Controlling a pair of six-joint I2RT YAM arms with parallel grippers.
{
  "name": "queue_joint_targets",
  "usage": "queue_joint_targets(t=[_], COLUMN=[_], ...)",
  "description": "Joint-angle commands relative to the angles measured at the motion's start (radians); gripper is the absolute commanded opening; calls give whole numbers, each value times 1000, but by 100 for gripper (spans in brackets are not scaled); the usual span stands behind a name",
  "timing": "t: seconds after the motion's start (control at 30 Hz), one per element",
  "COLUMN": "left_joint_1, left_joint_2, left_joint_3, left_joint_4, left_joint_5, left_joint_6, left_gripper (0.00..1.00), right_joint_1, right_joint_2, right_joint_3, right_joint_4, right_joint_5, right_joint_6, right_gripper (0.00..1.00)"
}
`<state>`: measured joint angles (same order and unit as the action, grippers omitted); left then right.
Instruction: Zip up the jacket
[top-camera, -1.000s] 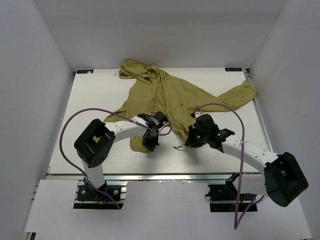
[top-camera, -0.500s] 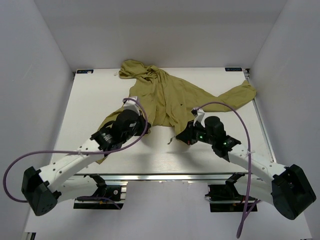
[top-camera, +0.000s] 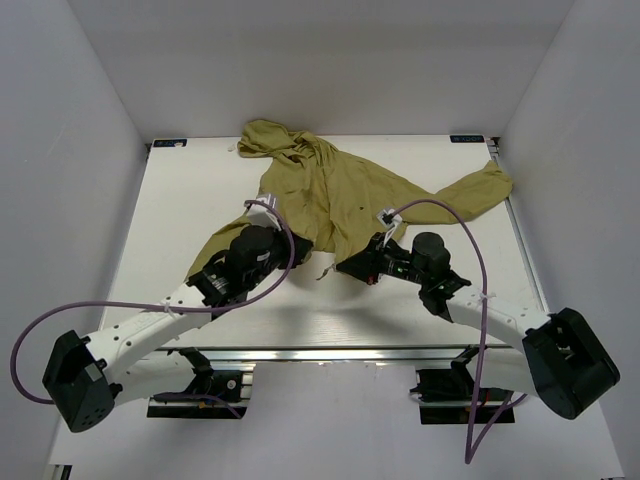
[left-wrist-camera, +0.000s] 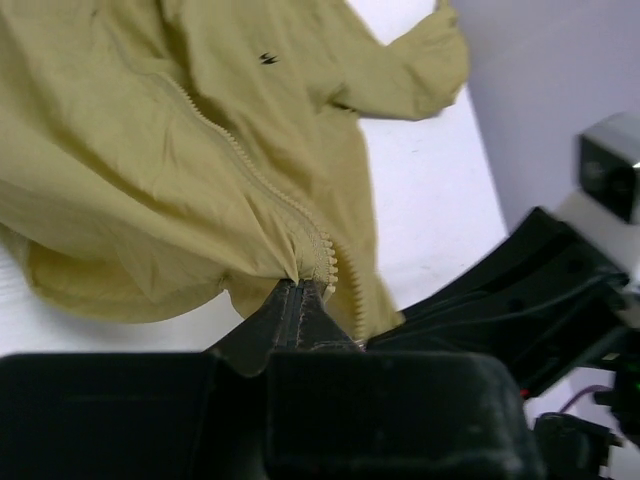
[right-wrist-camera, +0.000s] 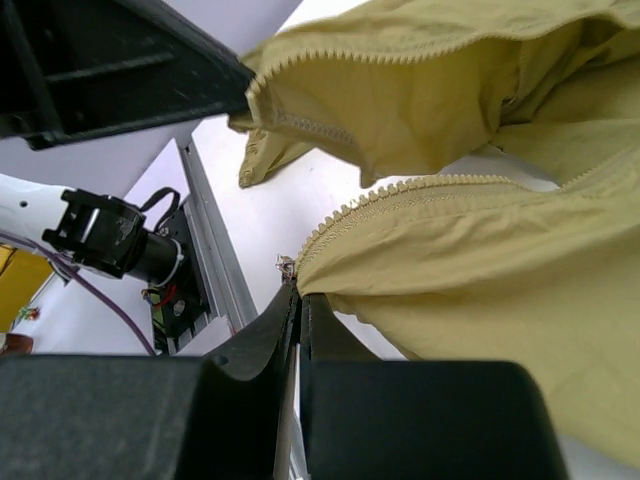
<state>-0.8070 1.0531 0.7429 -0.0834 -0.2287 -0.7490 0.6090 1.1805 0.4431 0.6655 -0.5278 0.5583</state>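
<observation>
The olive-yellow jacket (top-camera: 340, 190) lies spread on the white table, hood at the back, one sleeve reaching to the right edge. Its front is open, with the toothed zipper edges showing in the left wrist view (left-wrist-camera: 250, 170) and the right wrist view (right-wrist-camera: 400, 190). My left gripper (top-camera: 283, 250) is shut on the bottom end of one zipper edge (left-wrist-camera: 318, 262). My right gripper (top-camera: 352, 268) is shut on the bottom end of the other zipper edge (right-wrist-camera: 305, 262), with a small metal part at its tip. The two grippers hold the hem corners a short way apart.
The table (top-camera: 200, 190) is walled in by white panels at the back and both sides. A metal rail (top-camera: 320, 352) runs along the near edge. Purple cables (top-camera: 470, 225) loop above both arms. The right arm shows in the left wrist view (left-wrist-camera: 540, 290).
The left arm has swung out and stretched forward. Both grippers moved up, lifting the hem corners, and the right one shifted left, drawing the zipper ends closer together.
</observation>
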Motion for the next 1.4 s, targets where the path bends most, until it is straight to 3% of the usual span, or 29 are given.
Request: queue_joint_targets(t=[0.0,0.27,0.6,0.83,1.07,1.37], left_joint_1=[2,2,0,2,2,2], left_joint_2=[7,87,171,177,107,99], left_joint_3=[-11,9,52,65,73,96], left_joint_4=[131,135,172,215,128,93], left_joint_5=[55,135,296,377,284,157], left_joint_6=[-23,-33,-43,-59,-56,-47], left_gripper=[0,0,0,0,0,0], right_joint_1=[-3,-3,-2,-2,-3,-5], right_joint_2=[34,39,59,83,-18,-173], right_joint_3=[28,59,71,114,57,-14], right_joint_4=[102,25,129,141,152,10], right_joint_5=[-47,3,114,305,284,215], right_joint_6=[6,-46,-67,-86,-129,-146], right_gripper=[0,0,0,0,0,0])
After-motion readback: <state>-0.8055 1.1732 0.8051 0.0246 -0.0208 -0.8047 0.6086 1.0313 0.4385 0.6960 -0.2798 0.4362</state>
